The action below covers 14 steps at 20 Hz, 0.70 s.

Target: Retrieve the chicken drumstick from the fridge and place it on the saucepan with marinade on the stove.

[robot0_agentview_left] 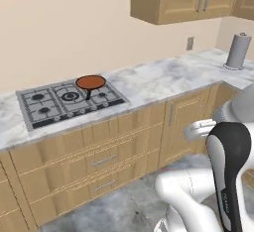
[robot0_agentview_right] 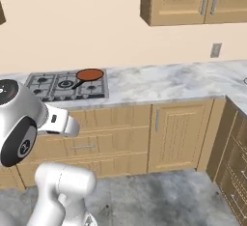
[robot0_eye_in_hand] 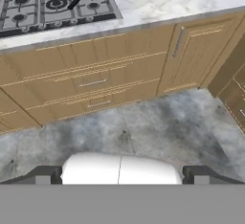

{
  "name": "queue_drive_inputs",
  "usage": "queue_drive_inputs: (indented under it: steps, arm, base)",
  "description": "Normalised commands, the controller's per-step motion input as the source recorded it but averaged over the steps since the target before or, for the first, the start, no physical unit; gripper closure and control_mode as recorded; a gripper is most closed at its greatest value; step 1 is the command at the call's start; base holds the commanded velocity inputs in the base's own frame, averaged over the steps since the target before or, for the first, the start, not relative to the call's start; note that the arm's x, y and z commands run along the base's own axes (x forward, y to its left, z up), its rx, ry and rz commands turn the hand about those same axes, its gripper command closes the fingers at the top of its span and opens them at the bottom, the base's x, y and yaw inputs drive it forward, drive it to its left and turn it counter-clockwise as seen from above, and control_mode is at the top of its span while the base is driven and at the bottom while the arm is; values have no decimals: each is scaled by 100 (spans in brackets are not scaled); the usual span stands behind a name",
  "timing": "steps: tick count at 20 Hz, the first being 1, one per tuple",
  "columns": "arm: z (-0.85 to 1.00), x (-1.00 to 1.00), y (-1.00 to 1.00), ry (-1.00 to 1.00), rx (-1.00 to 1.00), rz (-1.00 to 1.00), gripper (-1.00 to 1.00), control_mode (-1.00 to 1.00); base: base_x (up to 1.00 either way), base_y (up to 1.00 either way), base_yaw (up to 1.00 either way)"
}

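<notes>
My gripper (robot0_eye_in_hand: 122,174) is sitting nearest the hand camera with its jaws spread wide and holding nothing, pointing down over the grey mottled floor (robot0_eye_in_hand: 158,127) in front of wooden drawers (robot0_eye_in_hand: 91,82). On the marble counter (robot0_agentview_left: 158,80), the saucepan (robot0_agentview_left: 91,82) is resting at the stove (robot0_agentview_left: 69,102)'s rear right, orange-brown marinade (robot0_agentview_left: 91,82) filling it and its black handle pointing toward the front.

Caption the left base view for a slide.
Saucepan of marinade waits on the stove, marble counter and paper towel roll alongside.
</notes>
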Motion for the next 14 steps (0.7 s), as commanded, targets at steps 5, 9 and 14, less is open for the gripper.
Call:
queue_drive_inputs:
  steps: [5,9,14]
  arm:
    - [0,0,0,0,0,0,-100,100]
    - [0,0,0,0,0,0,-100,100]
    - [0,0,0,0,0,0,-100,100]
  base:
    - [-80,-41,-45]
    - [-71,-39,-51]
    - [-59,-28,-56]
